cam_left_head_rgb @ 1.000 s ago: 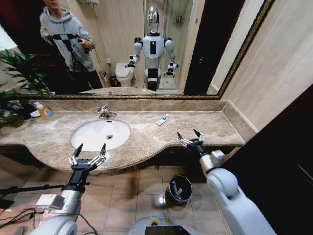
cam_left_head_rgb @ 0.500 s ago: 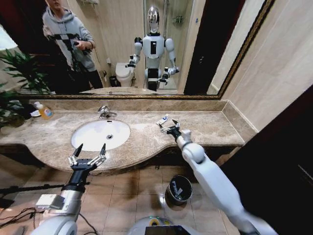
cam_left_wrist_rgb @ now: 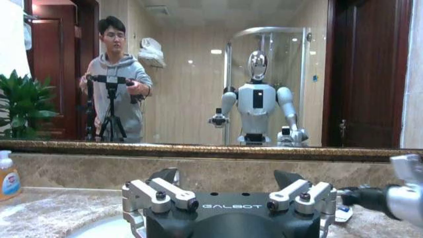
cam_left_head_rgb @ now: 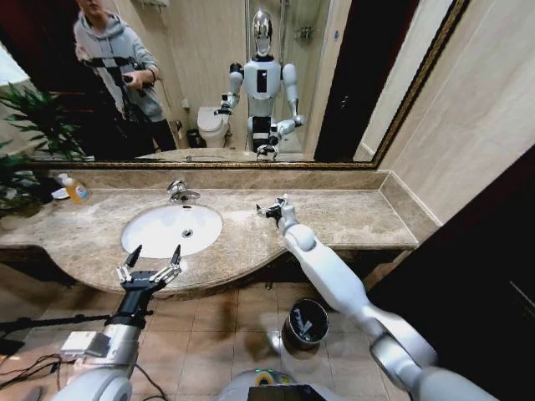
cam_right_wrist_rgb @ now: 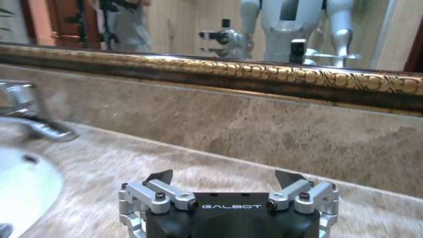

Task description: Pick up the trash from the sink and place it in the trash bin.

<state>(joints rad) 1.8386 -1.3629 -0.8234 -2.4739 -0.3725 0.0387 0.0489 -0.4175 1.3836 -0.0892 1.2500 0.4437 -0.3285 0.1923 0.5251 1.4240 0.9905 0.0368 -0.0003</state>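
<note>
Right gripper (cam_left_head_rgb: 269, 209): stretched over the desk (cam_left_head_rgb: 359, 219), at 3 o'clock from the sink (cam_left_head_rgb: 144, 238), between basin and wall. Jaws wide apart, nothing held, as in the right wrist view (cam_right_wrist_rgb: 225, 176).

Left gripper (cam_left_head_rgb: 150, 262): idle at the desk's front edge, at 6 o'clock from the sink. Jaws spread, empty.

Trash: one small white tube (cam_left_wrist_rgb: 342, 214) noted on the marble, not in the basin, just beside the right gripper's tip. Cannot tell whether touching.

Bin (cam_left_head_rgb: 306, 322): on the floor below the desk edge, at 5 o'clock from the sink, well apart from the tube.

Step in hand, as judged: approach for the grasp; nothing lifted yet.

Recommended for a sound grasp:
- Centre the open jaws over the tube, across its short side.
- Lower until the tips nearly meet the marble; a flat, light piece likely to skid if nudged.
- Close slowly, then lift straight up before swinging toward the bin.
- Keep clear of the faucet (cam_left_head_rgb: 178, 192) and the mirror frame.
</note>
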